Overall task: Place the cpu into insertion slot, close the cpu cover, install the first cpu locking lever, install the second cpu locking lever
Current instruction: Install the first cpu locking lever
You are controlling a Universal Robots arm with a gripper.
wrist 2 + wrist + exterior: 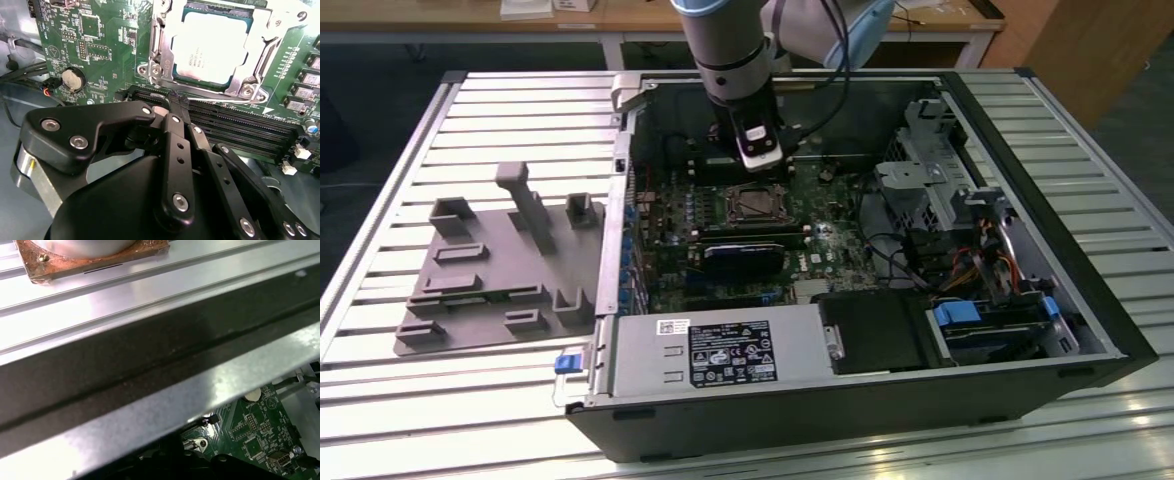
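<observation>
The cpu [212, 45] lies flat in the insertion slot [755, 204] on the green motherboard [95, 45]. The cpu cover [257, 50] is down around its edges (the silver top shows through the cut-out). The gripper [178, 101] hangs just over the black memory slots [235, 125] beside the socket, its fingertips pressed together with nothing between them. The open computer case [854, 420] sits on a slatted table [440, 400], with a grey fixture [494, 270] beside it at the exterior view's left.
</observation>
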